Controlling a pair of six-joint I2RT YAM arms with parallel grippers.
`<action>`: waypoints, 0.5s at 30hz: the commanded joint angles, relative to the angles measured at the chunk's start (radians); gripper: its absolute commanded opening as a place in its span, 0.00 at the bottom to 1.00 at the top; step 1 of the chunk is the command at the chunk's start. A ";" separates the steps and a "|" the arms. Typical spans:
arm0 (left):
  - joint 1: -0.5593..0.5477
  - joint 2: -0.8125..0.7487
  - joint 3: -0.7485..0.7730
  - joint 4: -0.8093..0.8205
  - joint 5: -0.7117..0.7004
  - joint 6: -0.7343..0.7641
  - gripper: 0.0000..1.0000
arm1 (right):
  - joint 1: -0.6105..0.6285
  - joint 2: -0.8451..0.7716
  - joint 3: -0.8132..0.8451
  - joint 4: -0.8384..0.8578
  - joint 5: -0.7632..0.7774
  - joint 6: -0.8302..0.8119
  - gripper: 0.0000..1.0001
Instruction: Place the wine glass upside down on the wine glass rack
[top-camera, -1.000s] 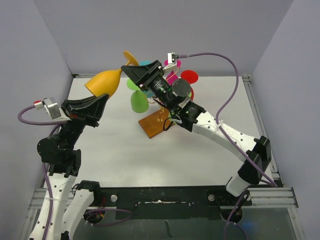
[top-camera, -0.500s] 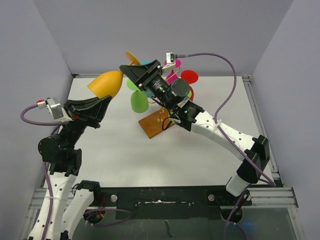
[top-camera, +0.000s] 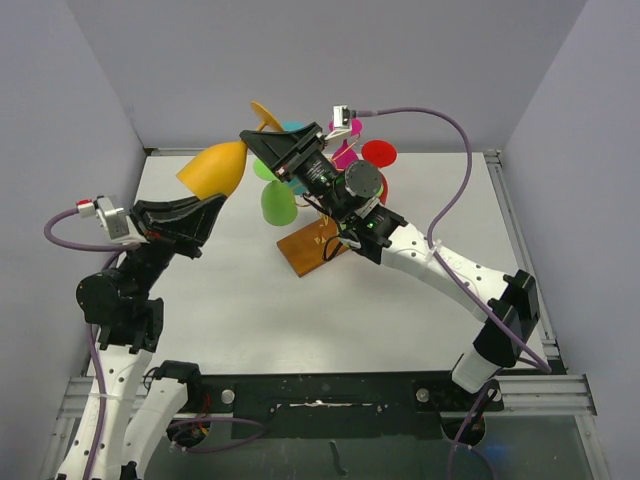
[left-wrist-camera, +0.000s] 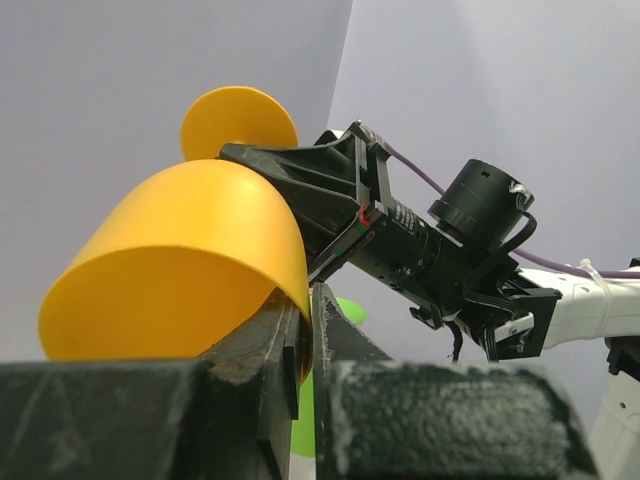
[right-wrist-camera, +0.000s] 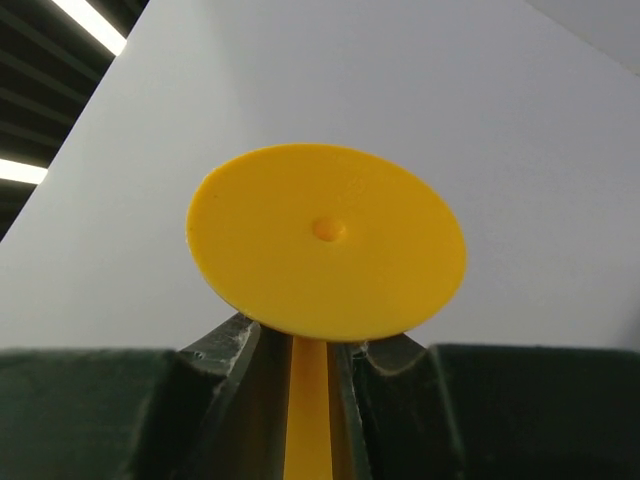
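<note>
The orange wine glass (top-camera: 215, 168) hangs in the air left of the rack, lying nearly sideways with its bowl to the left and its foot (top-camera: 264, 116) to the back. My right gripper (top-camera: 262, 146) is shut on its stem, just under the foot (right-wrist-camera: 325, 240). My left gripper (top-camera: 214, 202) pinches the rim of the bowl (left-wrist-camera: 180, 260) between nearly closed fingers (left-wrist-camera: 330, 330). The wine glass rack stands on its brown wooden base (top-camera: 305, 250) at the table's middle, its gold wire mostly hidden behind my right arm.
A green glass (top-camera: 278, 203) hangs bowl-down on the rack's left side, close to the orange bowl. Pink and red glass feet (top-camera: 378, 152) show behind the right wrist. Grey walls close in the table at the left, back and right.
The orange glass has shifted slightly to the right, toward the rack, with both grippers still on it. The left gripper followed it a little right and down.
</note>
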 joint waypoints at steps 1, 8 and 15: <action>-0.008 -0.011 0.018 -0.004 0.035 0.012 0.04 | 0.001 -0.044 -0.014 0.100 0.011 -0.024 0.10; -0.008 -0.030 0.020 -0.051 0.002 0.049 0.26 | 0.001 -0.083 -0.064 0.143 0.036 -0.105 0.08; -0.008 -0.083 0.047 -0.176 -0.027 0.140 0.49 | -0.006 -0.148 -0.133 0.178 0.083 -0.189 0.07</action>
